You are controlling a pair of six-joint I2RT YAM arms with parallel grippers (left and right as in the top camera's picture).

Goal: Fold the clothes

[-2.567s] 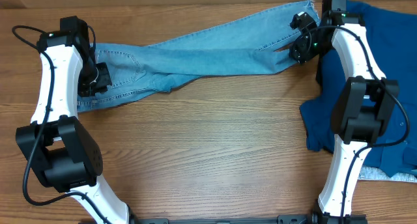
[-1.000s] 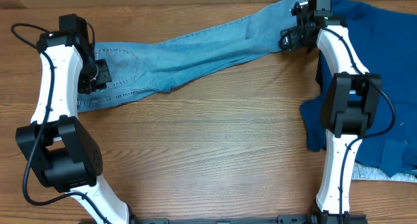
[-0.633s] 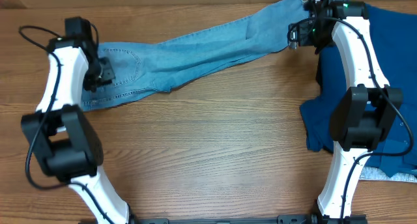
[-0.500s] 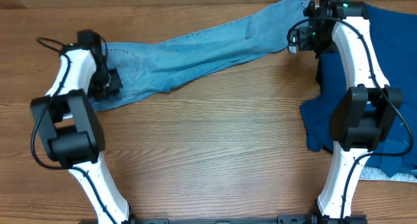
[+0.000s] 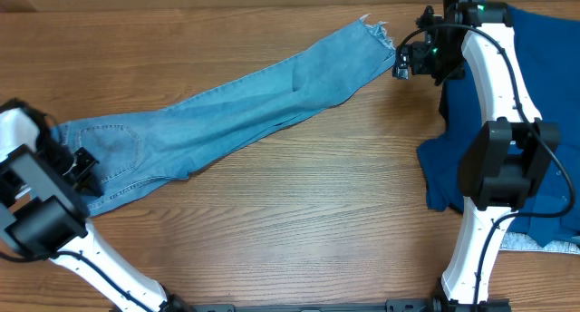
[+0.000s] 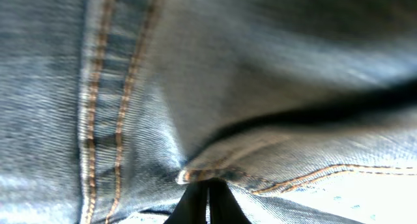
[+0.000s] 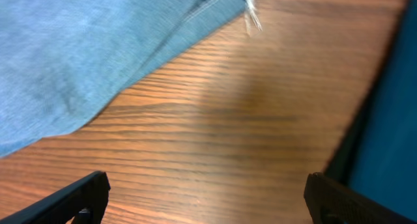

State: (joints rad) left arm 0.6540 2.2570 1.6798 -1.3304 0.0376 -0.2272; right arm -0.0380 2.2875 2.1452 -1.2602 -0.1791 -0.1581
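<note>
The jeans (image 5: 245, 103) lie flat on the table (image 5: 299, 230) in one long diagonal strip. The waist end sits low at the left edge and the legs run up and right toward the far side. The legs are stacked one on the other, with a dark crease line along the lower edge near the middle. A stitched back pocket (image 5: 113, 144) faces up near the waist. The frayed hems (image 5: 374, 29) end at the top, right of centre.

My left gripper (image 5: 82, 164) is at the waist end, at the far left edge of the overhead view. On the left wrist camera the left gripper (image 6: 208, 199) has its two dark fingers pressed tight together, with a fold of denim pinched at a seam. Orange double stitching runs down the left of that view and along the lower right. Denim fills the whole picture, so I can't tell which exact part of the waist it is.

My right gripper (image 5: 405, 60) hangs just beside the hems, on their right. On the right wrist camera the right gripper (image 7: 205, 195) is spread wide, fingers at the two bottom corners with nothing between them but bare wood. The jeans (image 7: 98, 48) are at upper left in that view, apart from both fingers, with a loose white thread (image 7: 251, 15) off the hem.

The dark blue garment (image 5: 535, 85) is spread on the right side of the table, under and behind the right arm, apart from the jeans. A pale grey cloth (image 5: 535, 245) peeks out at its lower edge.
</note>
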